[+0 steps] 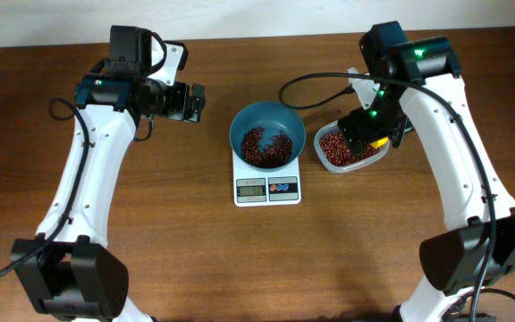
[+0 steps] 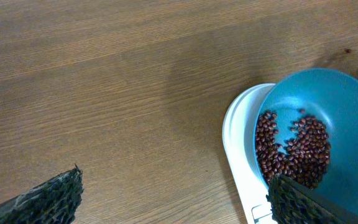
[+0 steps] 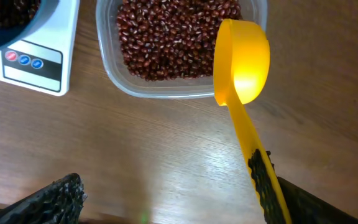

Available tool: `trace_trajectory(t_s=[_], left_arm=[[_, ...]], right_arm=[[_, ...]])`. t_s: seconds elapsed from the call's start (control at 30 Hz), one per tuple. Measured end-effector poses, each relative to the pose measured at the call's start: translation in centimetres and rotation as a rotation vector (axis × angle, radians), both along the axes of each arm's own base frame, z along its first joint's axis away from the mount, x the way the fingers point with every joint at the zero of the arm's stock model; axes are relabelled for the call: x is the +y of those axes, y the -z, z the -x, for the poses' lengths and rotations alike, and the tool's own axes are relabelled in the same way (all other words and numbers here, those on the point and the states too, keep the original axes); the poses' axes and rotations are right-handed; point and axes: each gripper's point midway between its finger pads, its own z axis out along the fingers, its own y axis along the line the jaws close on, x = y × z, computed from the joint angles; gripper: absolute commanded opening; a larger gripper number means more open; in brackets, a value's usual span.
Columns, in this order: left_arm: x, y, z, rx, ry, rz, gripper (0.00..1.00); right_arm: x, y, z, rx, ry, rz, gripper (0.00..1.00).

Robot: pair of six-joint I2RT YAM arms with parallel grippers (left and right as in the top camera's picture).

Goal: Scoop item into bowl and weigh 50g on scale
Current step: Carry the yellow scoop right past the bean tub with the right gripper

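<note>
1. Nearest the lens of the right wrist camera are the black ribbed fingers of the right gripper (image 3: 166,179). They are spread wide. The handle of the yellow scoop (image 3: 241,62) lies along one finger only, so it looks not pinched.
2. The long axis of the scoop runs straight away from this gripper. Its smooth, empty cup hangs above the near rim of the clear plastic container (image 3: 166,92), which is full of small, glossy red-brown beans (image 3: 166,37).
3. The left gripper (image 2: 174,186) is also spread wide and holds nothing, above the wooden table (image 2: 104,93).
4. The round teal bowl (image 2: 347,106) stands on the white square scale (image 1: 267,189), just beside the container on its left-arm side, and holds a thin heap of beans. The display is too small to read.
5. The right arm is nearer, so I think it must close across the handle.
</note>
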Motion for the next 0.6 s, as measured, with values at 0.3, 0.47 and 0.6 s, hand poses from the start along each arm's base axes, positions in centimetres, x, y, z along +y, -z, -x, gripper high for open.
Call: trace_trajectory(t_s=[0.3, 0.47, 0.6], left_arm=[[0.0, 0.0, 0.0, 0.000, 0.000, 0.000, 0.99], [0.0, 0.0, 0.0, 0.000, 0.000, 0.000, 0.99], [0.0, 0.0, 0.0, 0.000, 0.000, 0.000, 0.99]], right_arm=[[-2.4, 0.0, 0.3, -0.016, 0.192, 0.126, 0.92], [-2.1, 0.0, 0.9, 0.011, 0.238, 0.064, 0.91], [-4.8, -0.7, 1.6, 0.013, 0.376, -0.116, 0.88]])
